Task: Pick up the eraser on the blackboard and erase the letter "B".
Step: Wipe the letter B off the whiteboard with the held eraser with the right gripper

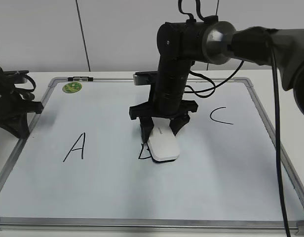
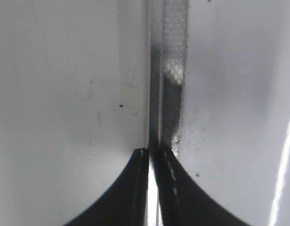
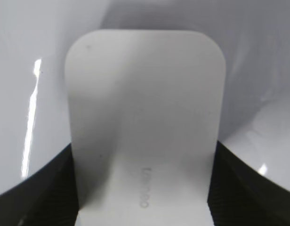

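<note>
The blackboard [image 1: 117, 192] is a white dry-erase board with a silver frame, lying flat on the table. My right gripper [image 1: 161, 129] is shut on the white eraser [image 1: 163, 145], which rests on the board over the letter "B" [image 1: 142, 155]; only the B's left strokes show beside it. In the right wrist view the eraser [image 3: 145, 117] fills the frame between the jaws [image 3: 144, 188]. My left gripper [image 1: 18, 116] sits at the board's left edge; its jaws [image 2: 152, 162] are shut and empty over the frame strip [image 2: 171, 70].
A black "A" [image 1: 75, 147] is written at the left and a black "C" [image 1: 220, 116] at the right of the board. A round green sticker [image 1: 72, 87] sits in the far left corner. The right arm's cable [image 1: 280, 163] hangs over the right edge.
</note>
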Available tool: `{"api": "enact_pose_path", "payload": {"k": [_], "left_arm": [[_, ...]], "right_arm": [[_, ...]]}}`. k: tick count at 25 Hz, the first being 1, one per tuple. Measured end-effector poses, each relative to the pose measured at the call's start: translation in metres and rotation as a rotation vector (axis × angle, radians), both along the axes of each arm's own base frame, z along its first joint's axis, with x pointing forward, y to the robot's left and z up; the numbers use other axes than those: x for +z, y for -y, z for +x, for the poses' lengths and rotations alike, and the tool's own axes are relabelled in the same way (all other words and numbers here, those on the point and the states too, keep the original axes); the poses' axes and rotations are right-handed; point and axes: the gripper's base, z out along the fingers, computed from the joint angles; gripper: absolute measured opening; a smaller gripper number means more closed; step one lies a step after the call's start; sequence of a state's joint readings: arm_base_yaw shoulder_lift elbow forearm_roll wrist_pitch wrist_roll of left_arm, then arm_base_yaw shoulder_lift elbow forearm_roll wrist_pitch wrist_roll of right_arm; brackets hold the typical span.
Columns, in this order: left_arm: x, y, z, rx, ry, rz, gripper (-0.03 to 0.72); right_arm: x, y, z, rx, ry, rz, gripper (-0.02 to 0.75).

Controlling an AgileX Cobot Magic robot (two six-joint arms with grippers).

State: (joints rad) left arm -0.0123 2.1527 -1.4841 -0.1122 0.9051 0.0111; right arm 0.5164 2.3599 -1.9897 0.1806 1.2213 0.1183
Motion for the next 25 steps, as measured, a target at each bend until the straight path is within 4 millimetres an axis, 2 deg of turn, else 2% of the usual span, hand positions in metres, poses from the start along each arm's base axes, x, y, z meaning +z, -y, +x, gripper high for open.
{"api": "enact_pose_path", "payload": {"k": [25], "left_arm": [[0.000,0.000,0.000,0.006,0.000,-0.006,0.062]], "right_arm": [[-0.002,-0.016,-0.007,-0.024,-0.085,0.140,0.518]]}}
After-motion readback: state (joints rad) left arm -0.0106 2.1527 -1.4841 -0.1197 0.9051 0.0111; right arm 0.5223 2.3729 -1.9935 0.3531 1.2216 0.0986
